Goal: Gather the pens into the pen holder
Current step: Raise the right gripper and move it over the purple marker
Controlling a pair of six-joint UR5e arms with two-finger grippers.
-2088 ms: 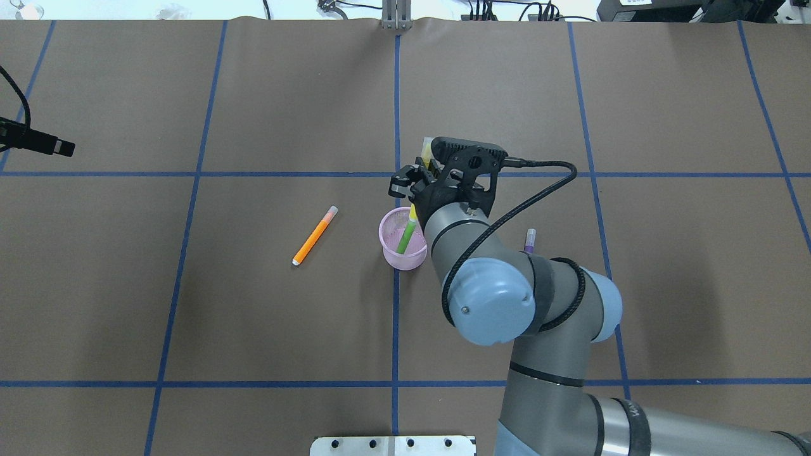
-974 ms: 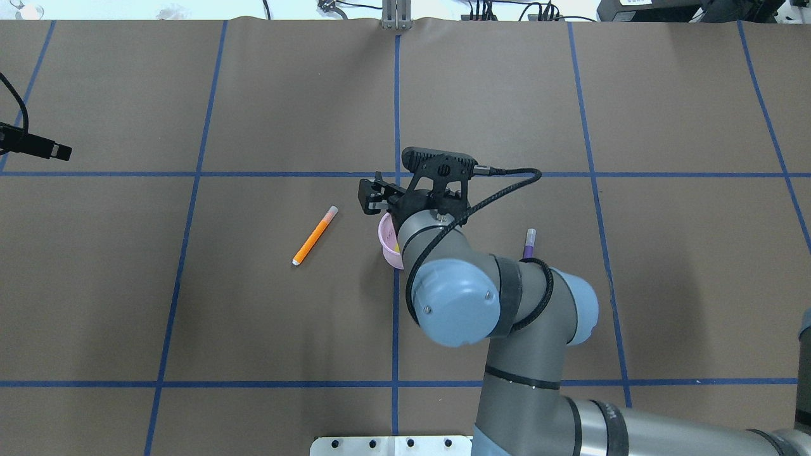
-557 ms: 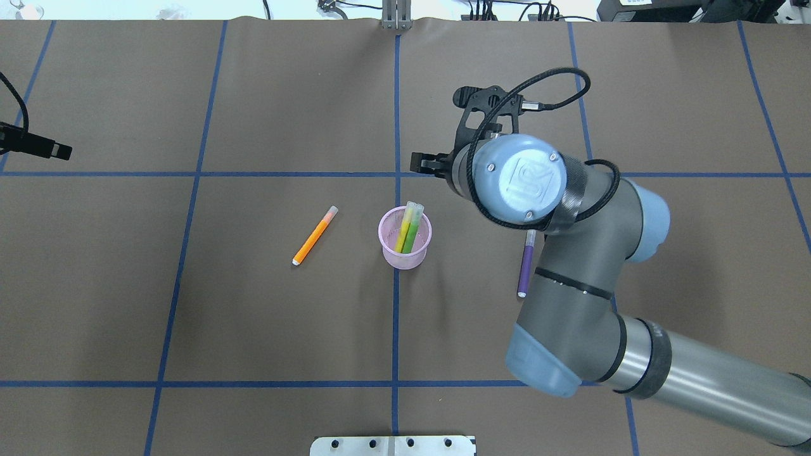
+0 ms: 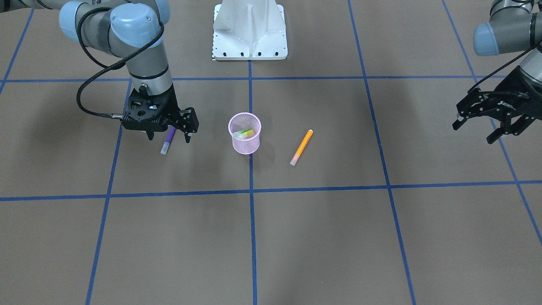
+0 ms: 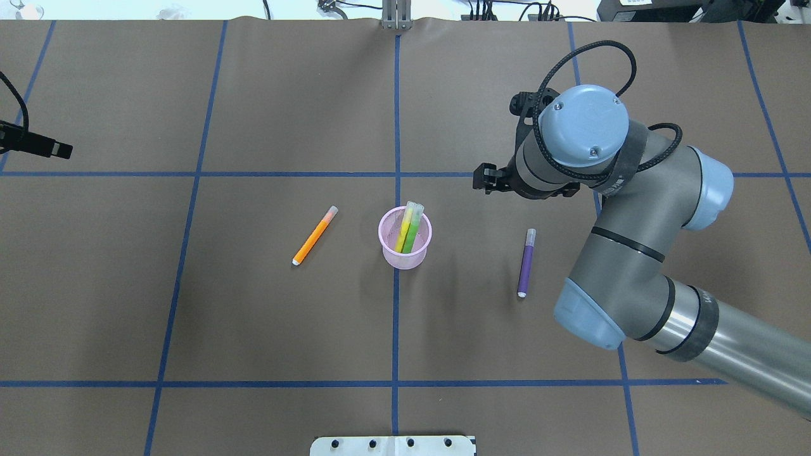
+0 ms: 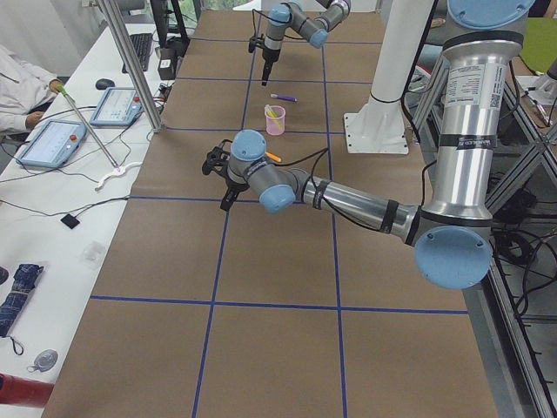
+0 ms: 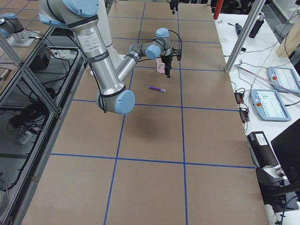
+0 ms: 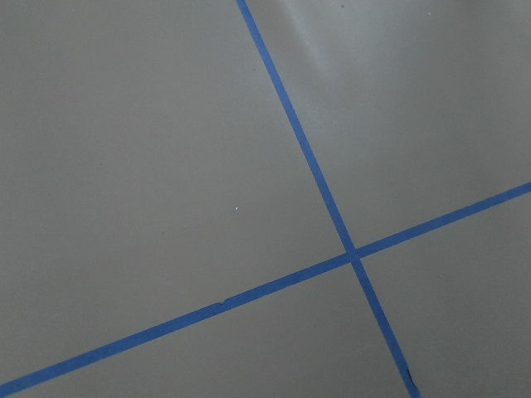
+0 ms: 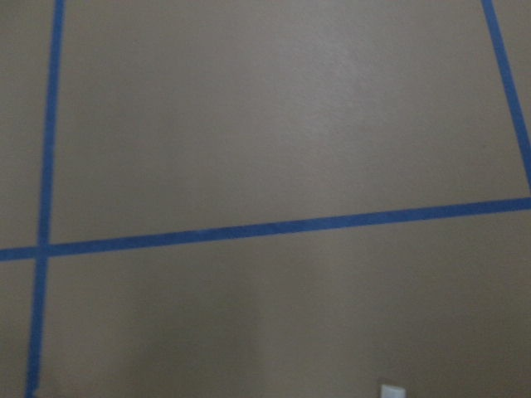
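Collection about half done: a green pen and a yellow pen lean inside the pen holder, which stands beside the right gripper on the side toward the robot's left. The right gripper, jaws apart and empty, hangs well above the table, not yet over the purple pen, which lies flat and ungrasped; grasping it is probably the step in hand. The orange pen lies flat beyond the holder, toward the left gripper, itself spread open, empty and well apart; both loose pens remain to be placed.
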